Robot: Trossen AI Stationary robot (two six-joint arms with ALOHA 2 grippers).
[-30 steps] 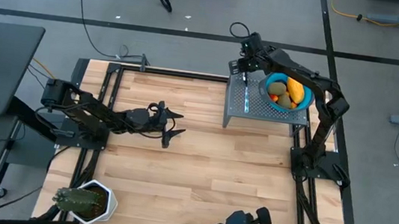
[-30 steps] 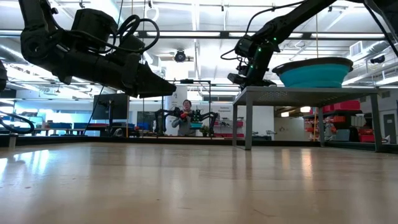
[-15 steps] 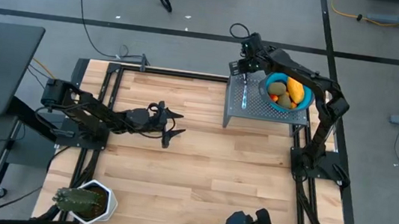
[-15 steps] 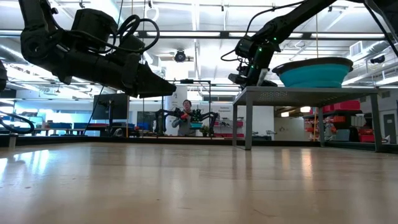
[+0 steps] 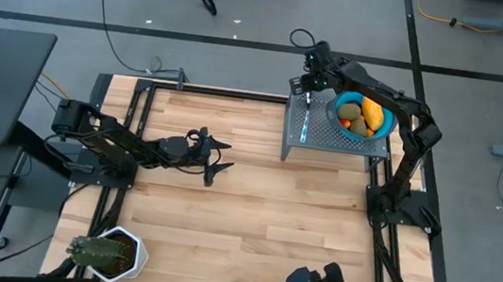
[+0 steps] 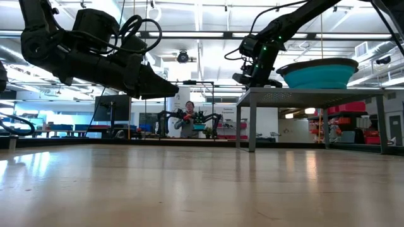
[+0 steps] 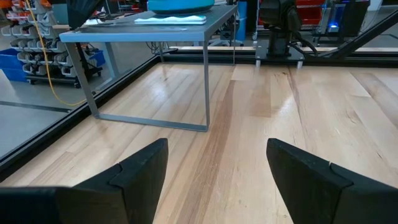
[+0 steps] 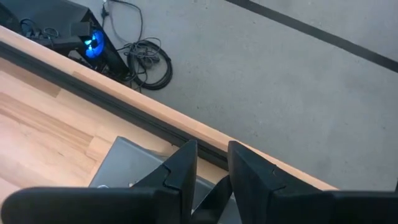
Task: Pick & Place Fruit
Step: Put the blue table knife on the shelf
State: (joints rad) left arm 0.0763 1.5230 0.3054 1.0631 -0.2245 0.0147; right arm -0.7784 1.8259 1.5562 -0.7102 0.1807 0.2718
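Observation:
The fruit (image 5: 361,116), yellow, orange and olive-brown pieces, lies in a teal bowl (image 5: 383,129) on a grey perforated stand (image 5: 341,144) at the table's far right. A slim knife with a light-blue handle (image 5: 306,121) lies lengthwise along the stand's left part. My right gripper (image 5: 307,88) is over the stand's far left corner, at the knife's far end, its fingers (image 8: 186,165) nearly together. My left gripper (image 5: 219,156) hangs open and empty above the table's middle left; it also shows in the left wrist view (image 7: 217,168). My right gripper is shut on the knife at its far end (image 5: 306,101), coming from above and slanting toward the table's far edge. The gripper itself hides the place of contact. The knife's near end reaches along the stand top toward the table's near side.
A spiky green plant in a white pot (image 5: 108,253) stands at the near left corner. The stand's legs (image 6: 251,120) rise from the table at the far right. Bare wood lies between the arms. A person (image 6: 187,116) shows far behind the table.
My right gripper has stayed over the stand's far left corner. The knife's near end has swung a little toward the table's left.

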